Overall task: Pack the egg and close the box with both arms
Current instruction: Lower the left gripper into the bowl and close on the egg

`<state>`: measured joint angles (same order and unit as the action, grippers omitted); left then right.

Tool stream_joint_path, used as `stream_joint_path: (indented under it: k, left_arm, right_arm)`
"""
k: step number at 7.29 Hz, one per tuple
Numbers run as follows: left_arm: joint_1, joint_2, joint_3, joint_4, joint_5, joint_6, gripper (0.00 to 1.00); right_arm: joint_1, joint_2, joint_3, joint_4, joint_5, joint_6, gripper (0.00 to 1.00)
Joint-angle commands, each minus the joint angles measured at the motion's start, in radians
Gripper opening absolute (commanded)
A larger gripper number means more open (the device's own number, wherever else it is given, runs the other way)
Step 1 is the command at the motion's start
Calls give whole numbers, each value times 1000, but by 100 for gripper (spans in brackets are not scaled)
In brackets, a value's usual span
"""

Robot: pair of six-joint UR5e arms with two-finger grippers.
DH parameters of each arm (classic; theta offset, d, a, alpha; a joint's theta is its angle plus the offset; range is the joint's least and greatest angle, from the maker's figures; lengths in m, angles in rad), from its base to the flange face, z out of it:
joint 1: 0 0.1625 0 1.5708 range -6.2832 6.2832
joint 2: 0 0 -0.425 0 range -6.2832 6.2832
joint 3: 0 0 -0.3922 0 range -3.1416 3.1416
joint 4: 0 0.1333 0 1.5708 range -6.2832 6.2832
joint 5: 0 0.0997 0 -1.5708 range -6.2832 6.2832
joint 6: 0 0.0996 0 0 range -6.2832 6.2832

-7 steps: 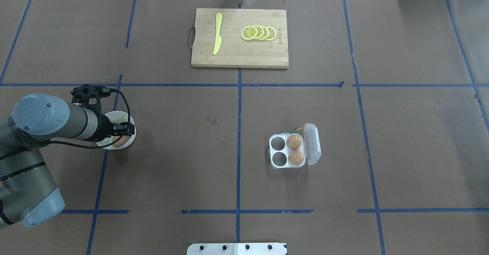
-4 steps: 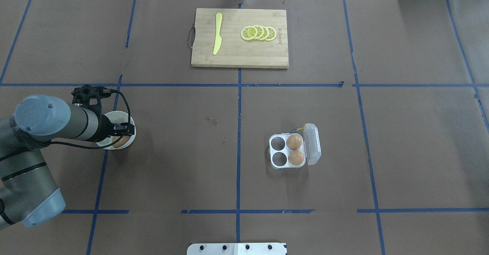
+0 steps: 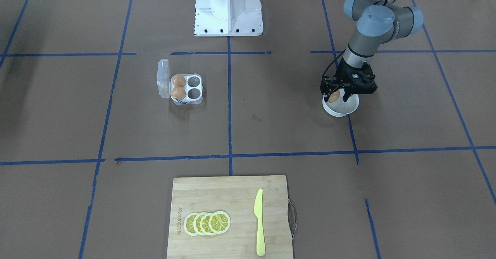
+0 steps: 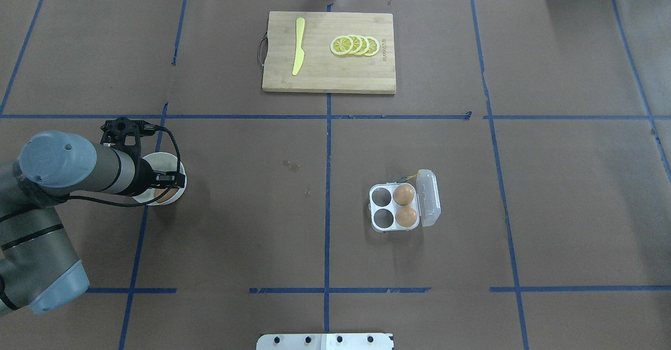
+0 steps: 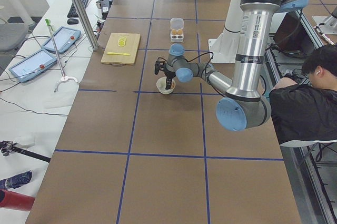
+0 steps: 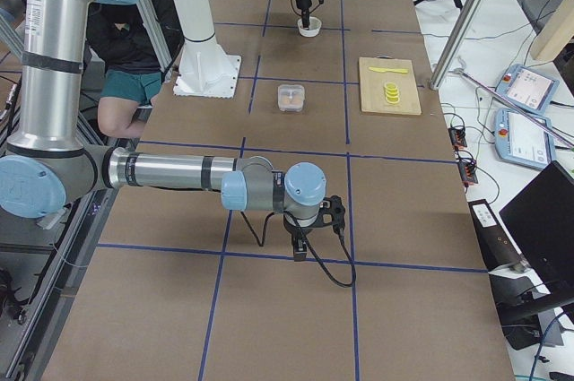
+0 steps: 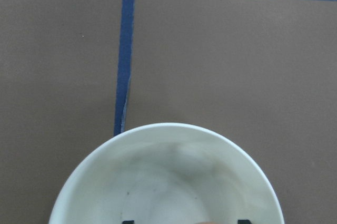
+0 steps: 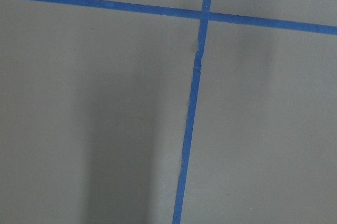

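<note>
Two cups (image 4: 382, 196) on the left side of the box (image 4: 397, 228) gape empty, which is why my left jaws hang over the round white bowl (image 3: 343, 111), well apart to the left. The egg (image 3: 333, 96), smooth and orange-brown, sits between them by the glossy rim. Whether they pinch it or merely straddle it, I cannot tell. The white plastic box has its clear lid (image 4: 429, 198) tipped open rightward for loading. My right jaws hang empty above the table, but I cannot tell whether they are open or closed.
</note>
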<state>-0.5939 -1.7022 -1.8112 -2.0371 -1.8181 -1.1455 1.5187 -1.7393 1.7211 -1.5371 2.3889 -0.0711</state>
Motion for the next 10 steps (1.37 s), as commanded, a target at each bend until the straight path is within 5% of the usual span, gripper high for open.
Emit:
stream_joint_path:
  k: [1,3,9,10]
  left_arm:
    - [0,3,-3,0,-1,41,71]
    - [0,3,-2,0,-1,43,55]
    - [0,4,1,0,-1,49,54]
    - [-1,4,-3,0,-1,49,37]
  right_arm:
    - [0,0,0,0,-1,-1,100]
    - [0,0,0,0,1,-1,100]
    - [0,1,0,0,-1,-1,100]
    - [0,1,0,0,-1,-1,100]
